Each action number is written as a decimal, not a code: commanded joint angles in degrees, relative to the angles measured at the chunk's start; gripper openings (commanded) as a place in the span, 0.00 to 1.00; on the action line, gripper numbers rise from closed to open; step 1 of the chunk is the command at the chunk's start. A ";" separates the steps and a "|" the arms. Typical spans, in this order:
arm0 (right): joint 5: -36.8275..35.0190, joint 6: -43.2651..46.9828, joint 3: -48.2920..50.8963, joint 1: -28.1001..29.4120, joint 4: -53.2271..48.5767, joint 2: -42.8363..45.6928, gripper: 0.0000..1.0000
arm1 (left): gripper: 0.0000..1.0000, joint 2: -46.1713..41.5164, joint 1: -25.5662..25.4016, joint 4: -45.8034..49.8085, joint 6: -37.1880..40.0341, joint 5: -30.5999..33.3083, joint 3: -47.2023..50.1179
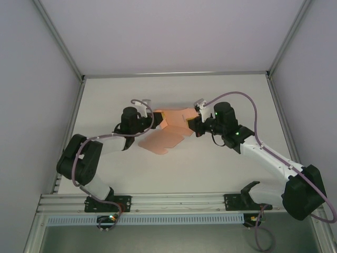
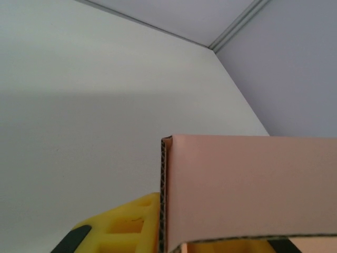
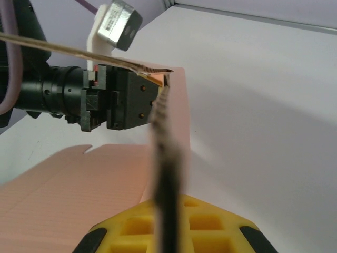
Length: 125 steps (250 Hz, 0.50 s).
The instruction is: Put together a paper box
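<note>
Noting for you, operator: your right gripper [image 1: 194, 125] was clenched on the edge of an upright panel of the salmon-pink paper box [image 1: 168, 136]. The box sat part-folded at the middle of the table [image 1: 221, 168], flat flaps spread toward the arm bases. Your left gripper [image 1: 154, 117] met its opposite end; clenched or slack, could not tell.

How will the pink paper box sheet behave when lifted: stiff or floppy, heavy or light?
Probably stiff within each panel: the paper box shows a corrugated edge in the left wrist view. It likely folds easily at creases, since one panel stands upright beside flat ones. Seemingly light: thin card.
</note>
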<state>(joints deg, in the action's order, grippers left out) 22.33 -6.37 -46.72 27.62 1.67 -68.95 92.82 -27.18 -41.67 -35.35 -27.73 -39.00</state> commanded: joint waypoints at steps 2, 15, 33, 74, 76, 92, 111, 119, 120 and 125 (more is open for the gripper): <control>2.85 0.58 0.75 0.26 7.93 1.42 0.00 | 0.19 1.86 -1.30 -4.21 -1.25 -11.68 -2.15; 2.40 1.01 0.92 0.27 7.78 1.92 0.00 | 0.18 2.68 -1.31 -6.96 -2.20 -13.71 -1.87; 2.26 1.39 1.36 0.32 8.36 2.32 0.00 | 0.14 3.80 -1.30 -9.82 -3.30 -15.91 -1.78; 2.83 2.16 1.77 0.32 9.56 3.88 0.00 | 0.00 2.73 -1.52 -2.53 0.35 -9.98 -2.25; 2.92 2.26 1.73 0.29 9.46 3.92 0.00 | 0.00 2.44 -1.55 -1.15 0.96 -8.51 -2.36; 2.92 2.48 1.47 0.31 8.84 4.73 0.00 | 0.00 -0.28 -2.85 14.93 6.01 8.04 -4.60; 3.46 2.95 1.43 0.32 8.08 5.52 0.00 | 0.00 -2.19 -5.90 29.81 12.05 28.71 -8.15; 3.38 2.86 1.62 0.27 8.16 5.79 0.00 | 0.00 -2.59 -6.74 33.56 12.22 35.78 -9.15; 3.40 2.86 1.67 0.26 8.17 5.82 0.00 | 0.00 -2.61 -6.79 33.97 12.23 36.41 -9.24; 3.42 3.02 1.84 0.31 8.17 6.00 0.00 | 0.00 -2.73 -6.93 35.55 12.24 39.12 -9.59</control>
<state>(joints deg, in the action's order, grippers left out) 22.46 -4.93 -44.05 27.35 2.85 -66.46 92.47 -31.11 -29.41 -30.06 -18.52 -44.82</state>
